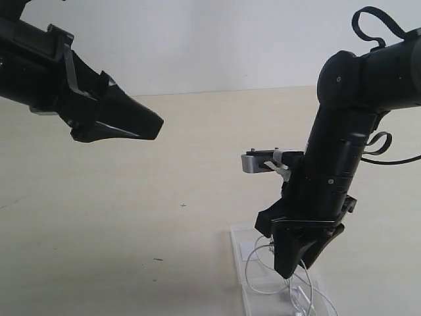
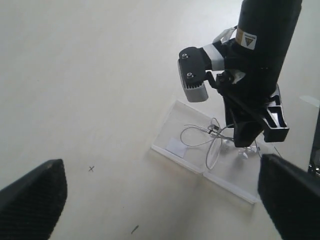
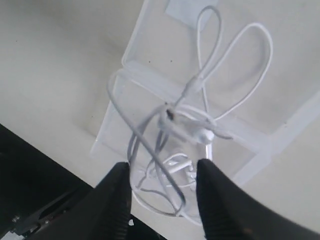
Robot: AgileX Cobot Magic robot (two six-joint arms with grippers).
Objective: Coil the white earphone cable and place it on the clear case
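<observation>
The white earphone cable [image 3: 204, 134] lies loosely looped on the clear case [image 2: 172, 125]. Its bundle of earbuds rests on one half, and two long loops stretch across the hinge toward the sticker half, so its long axis runs along the case's length. One strand seems to spill over the case's edge. Straight above the bundle hangs the right gripper [image 3: 164, 170], its jaws partly apart with strands between them; I can't tell whether it grips any. It is the nearer arm by far. The left gripper [image 1: 151, 124] hovers well away from the case, spread wide and empty.
</observation>
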